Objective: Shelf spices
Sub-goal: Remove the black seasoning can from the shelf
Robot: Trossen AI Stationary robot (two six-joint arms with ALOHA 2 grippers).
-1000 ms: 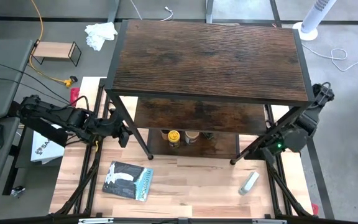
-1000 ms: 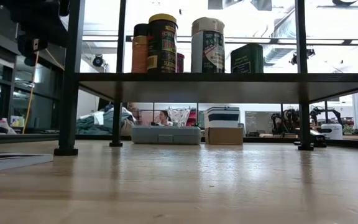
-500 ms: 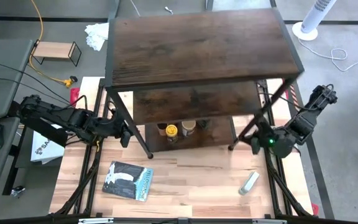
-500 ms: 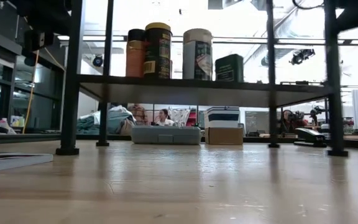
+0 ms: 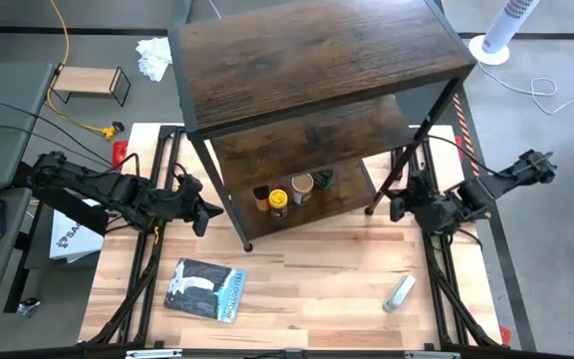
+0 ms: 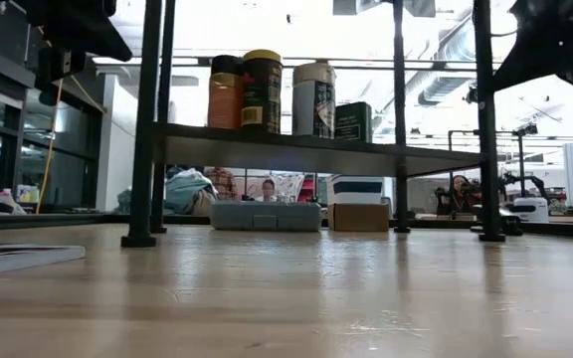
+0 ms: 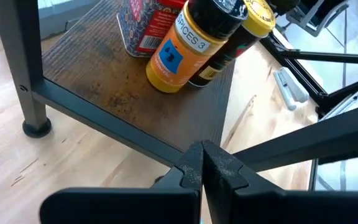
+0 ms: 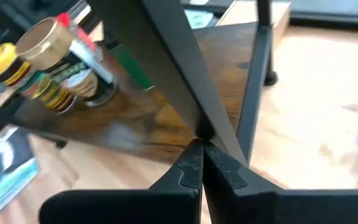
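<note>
The spices (image 5: 289, 191) stand clustered on the lowest board of the shelf (image 5: 317, 55), just above the centre of the overhead frame: a yellow-lidded jar (image 5: 278, 199), a tan-lidded jar (image 5: 302, 184) and a brown jar (image 5: 261, 193) side by side. With the containers already shelved, the job looks close to done. The shelf now sits skewed across the counter (image 5: 307, 289), having swung anticlockwise since a second ago, when it stood square. The left gripper (image 5: 199, 208), fingers pressed together and holding nothing, waits at centre-left beside a front leg. The right gripper (image 5: 399, 206), fingers likewise together, has swept toward the back of the table with the right-hand leg, apparently pushing the frame round. A blue-grey packet (image 5: 205, 289) and a grey-white tube (image 5: 399, 293) lie untouched lower down.
</note>
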